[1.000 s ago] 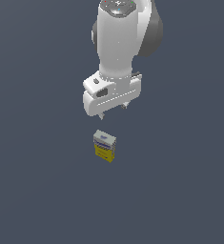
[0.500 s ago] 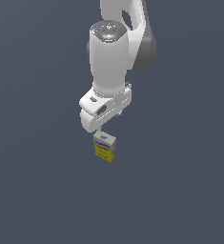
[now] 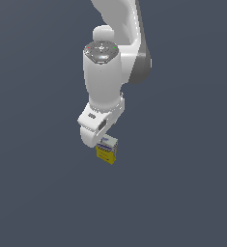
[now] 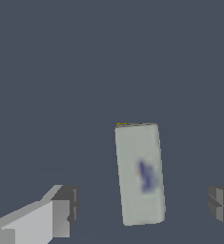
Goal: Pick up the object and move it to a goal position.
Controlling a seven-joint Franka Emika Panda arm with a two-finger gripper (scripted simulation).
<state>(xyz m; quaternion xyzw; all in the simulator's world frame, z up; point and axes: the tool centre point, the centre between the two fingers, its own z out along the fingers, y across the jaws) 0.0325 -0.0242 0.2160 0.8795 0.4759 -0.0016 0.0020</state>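
Note:
The object is a small carton [image 3: 107, 151] with a pale grey-white upper part with blue print and a yellow lower part. It stands upright on the dark floor. My gripper [image 3: 101, 140] hangs right above it, and the hand hides the carton's upper near corner in the exterior view. In the wrist view the carton's pale top [image 4: 139, 174] with its blue mark lies between my two fingers. One finger [image 4: 61, 209] is on one side and the other finger [image 4: 222, 202] on the other side, both clear of it. My gripper [image 4: 142, 209] is open and holds nothing.
A plain dark grey floor [image 3: 182, 193] lies all around the carton. The white arm [image 3: 105, 77] rises above the hand. No other objects are in view.
The arm has come down and toward the carton, and the hand has turned. The gripper now sits just over the carton's top. The carton has not moved.

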